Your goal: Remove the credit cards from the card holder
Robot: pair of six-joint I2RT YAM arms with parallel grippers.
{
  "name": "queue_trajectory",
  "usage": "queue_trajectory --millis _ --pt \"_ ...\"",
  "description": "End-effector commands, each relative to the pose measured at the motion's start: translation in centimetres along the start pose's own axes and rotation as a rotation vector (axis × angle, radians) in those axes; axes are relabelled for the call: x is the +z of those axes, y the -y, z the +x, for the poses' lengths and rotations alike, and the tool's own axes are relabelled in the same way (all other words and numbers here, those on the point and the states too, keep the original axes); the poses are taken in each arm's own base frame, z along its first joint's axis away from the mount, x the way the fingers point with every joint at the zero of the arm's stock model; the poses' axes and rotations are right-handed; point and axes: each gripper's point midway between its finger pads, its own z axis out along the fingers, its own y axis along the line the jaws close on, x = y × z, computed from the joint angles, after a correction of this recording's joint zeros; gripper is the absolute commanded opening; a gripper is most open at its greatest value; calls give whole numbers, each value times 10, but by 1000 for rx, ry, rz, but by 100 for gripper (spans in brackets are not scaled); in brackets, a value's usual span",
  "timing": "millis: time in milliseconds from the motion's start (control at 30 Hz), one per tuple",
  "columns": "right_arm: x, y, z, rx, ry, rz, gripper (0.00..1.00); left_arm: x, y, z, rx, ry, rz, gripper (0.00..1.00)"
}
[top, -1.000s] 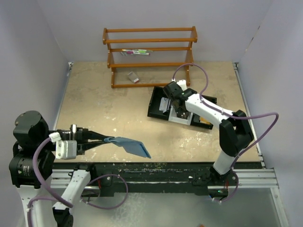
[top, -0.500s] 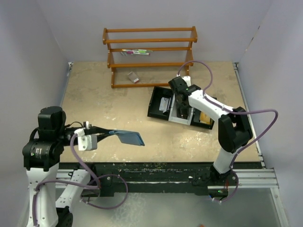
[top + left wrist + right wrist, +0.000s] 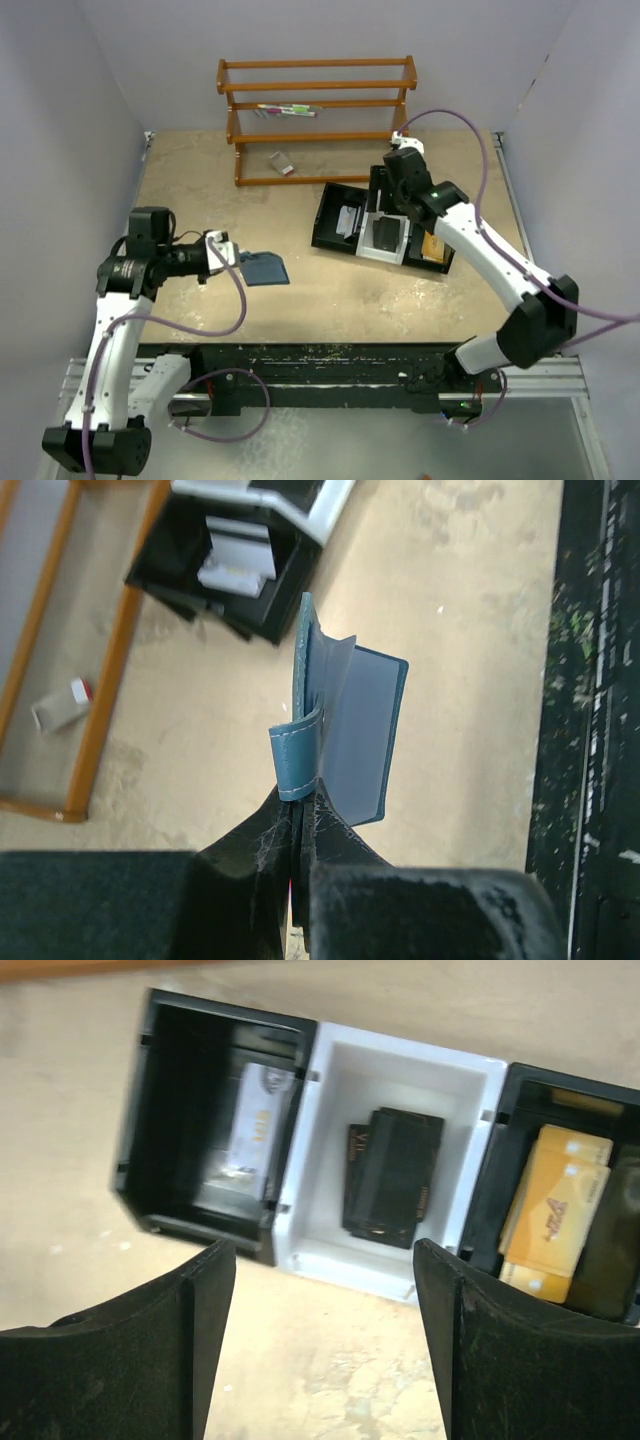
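Note:
The teal-blue card holder (image 3: 266, 269) hangs open over the left half of the table, and my left gripper (image 3: 236, 262) is shut on its edge. In the left wrist view the card holder (image 3: 350, 730) shows a grey inner pocket, its snap tab pinched at the left gripper (image 3: 298, 798). Dark credit cards (image 3: 393, 1175) lie stacked in the white middle compartment of the tray (image 3: 315, 1140). My right gripper (image 3: 325, 1255) is open above the tray's back edge with nothing between its fingers. From above, the right gripper (image 3: 383, 200) hovers behind the credit cards (image 3: 386, 236).
The tray's (image 3: 330, 238) left black compartment holds a pale card (image 3: 255, 1125), its right one orange-brown cards (image 3: 553, 1215). A wooden rack (image 3: 315, 115) stands at the back with pens on a shelf. A small grey item (image 3: 282, 162) lies under it.
My left arm has swung the card holder from the front edge down and inward over the table. My right gripper has opened and lifted back from the tray's middle compartment.

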Motion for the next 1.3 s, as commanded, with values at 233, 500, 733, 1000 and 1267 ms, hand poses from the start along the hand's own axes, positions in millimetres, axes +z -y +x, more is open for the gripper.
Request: queue_trajectory --millis 233,500,733,1000,1267 --pt "-39 -5 22 111 22 -160 84 33 -36 94 -74 -259 17 29" --pt "-67 2 15 161 92 -196 99 27 -66 82 -285 -304 -61 99" --pt "-95 44 8 243 224 -73 99 2 -117 73 -467 -254 -300 99" --pt "-106 138 17 413 448 204 100 -48 -155 110 -702 -234 -619 99" --pt "-92 196 39 454 542 434 100 -53 -147 136 -763 -175 -815 99"
